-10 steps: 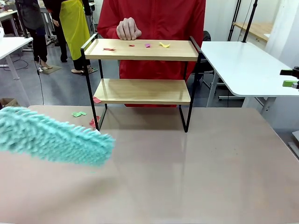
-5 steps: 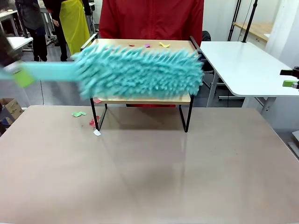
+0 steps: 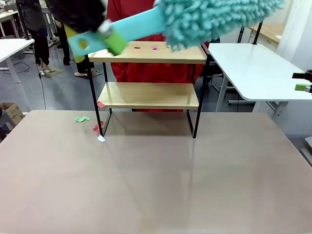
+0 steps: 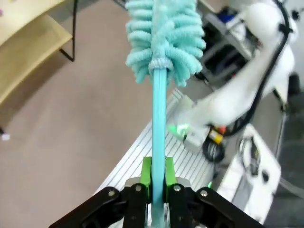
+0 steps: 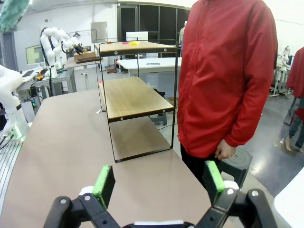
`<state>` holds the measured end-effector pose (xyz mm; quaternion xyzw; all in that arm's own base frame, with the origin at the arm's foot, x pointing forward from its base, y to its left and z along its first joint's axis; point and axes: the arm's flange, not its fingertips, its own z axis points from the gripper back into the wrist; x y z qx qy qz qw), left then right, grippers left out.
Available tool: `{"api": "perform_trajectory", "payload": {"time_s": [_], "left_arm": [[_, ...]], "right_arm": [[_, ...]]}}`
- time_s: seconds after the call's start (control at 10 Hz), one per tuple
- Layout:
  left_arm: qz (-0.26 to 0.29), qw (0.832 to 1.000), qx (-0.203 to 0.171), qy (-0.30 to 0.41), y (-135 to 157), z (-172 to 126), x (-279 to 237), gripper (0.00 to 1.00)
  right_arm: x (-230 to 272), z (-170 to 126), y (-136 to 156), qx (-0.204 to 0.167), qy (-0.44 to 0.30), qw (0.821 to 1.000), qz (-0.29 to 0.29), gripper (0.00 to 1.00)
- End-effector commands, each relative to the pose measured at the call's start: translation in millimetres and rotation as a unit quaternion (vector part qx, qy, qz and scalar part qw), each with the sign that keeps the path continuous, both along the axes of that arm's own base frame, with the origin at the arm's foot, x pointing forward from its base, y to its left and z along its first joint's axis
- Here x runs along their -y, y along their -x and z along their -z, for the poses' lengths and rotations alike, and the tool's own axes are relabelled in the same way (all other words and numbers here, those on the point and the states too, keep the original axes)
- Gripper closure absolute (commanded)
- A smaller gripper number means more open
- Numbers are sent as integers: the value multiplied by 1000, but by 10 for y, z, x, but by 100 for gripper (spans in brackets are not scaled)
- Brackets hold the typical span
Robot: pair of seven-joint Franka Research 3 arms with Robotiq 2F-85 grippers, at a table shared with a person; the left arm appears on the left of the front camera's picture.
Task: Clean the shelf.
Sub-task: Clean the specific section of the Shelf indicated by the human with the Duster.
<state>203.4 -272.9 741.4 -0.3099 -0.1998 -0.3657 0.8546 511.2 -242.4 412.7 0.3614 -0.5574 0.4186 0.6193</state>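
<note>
The shelf [image 3: 146, 54] stands at the table's far side, with light wooden boards in a black frame. Small red and pink paper scraps [image 3: 153, 47] lie on its top board. My left gripper [image 3: 111, 39] is shut on the light blue handle of a teal fluffy duster [image 3: 214, 17]. The duster's head hangs high above the shelf's right end. In the left wrist view the green pads [image 4: 146, 173] clamp the handle, and the duster head [image 4: 164, 38] points away. My right gripper [image 5: 159, 183] is open and holds nothing, off to the right [image 3: 303, 81], facing the shelf [image 5: 133, 95] end-on.
A person in a red jacket [image 3: 161, 19] stands right behind the shelf. Green, red and white scraps [image 3: 82, 118] lie on the table near the shelf's left leg. A red scrap [image 3: 101, 104] sits at the lower board's left edge. A white table [image 3: 253, 68] stands at the right.
The duster swung up from low at the table's left, passed in front of the shelf, and is now raised above its top board. The person's hand has left the top board.
</note>
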Motion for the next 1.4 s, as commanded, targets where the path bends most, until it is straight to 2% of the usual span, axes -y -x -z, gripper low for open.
{"api": "perform_trajectory", "payload": {"time_s": [0.0, 0.2, 0.3, 0.4, 0.7, 0.9, 1.3], "left_arm": [[-124, 991, -12, -46, -33, -294, 471, 87], [-208, 973, -30, -98, -222, -531, 882, 87], [-273, 955, -25, -115, -376, -589, 1045, 87], [-311, 942, -30, -124, -583, -667, 1227, 87], [-363, 919, -47, -145, -1110, -588, 1728, 87], [-393, 907, -24, -149, -1236, -470, 1996, 87], [-424, 896, 1, -134, -1344, -130, 2340, 87]], "right_arm": [[-19, -20, 8, 1, 0, 1000, -1, 0], [-19, -20, 8, 1, 0, 1000, -1, 0], [-19, -20, 8, 1, 0, 1000, -1, 0], [-19, -20, 8, 1, 0, 1000, -1, 0], [-19, -20, 8, 1, 0, 1000, -1, 0], [-19, -20, 8, 1, 0, 1000, -1, 0], [-19, -20, 8, 1, 0, 1000, -1, 0]]}}
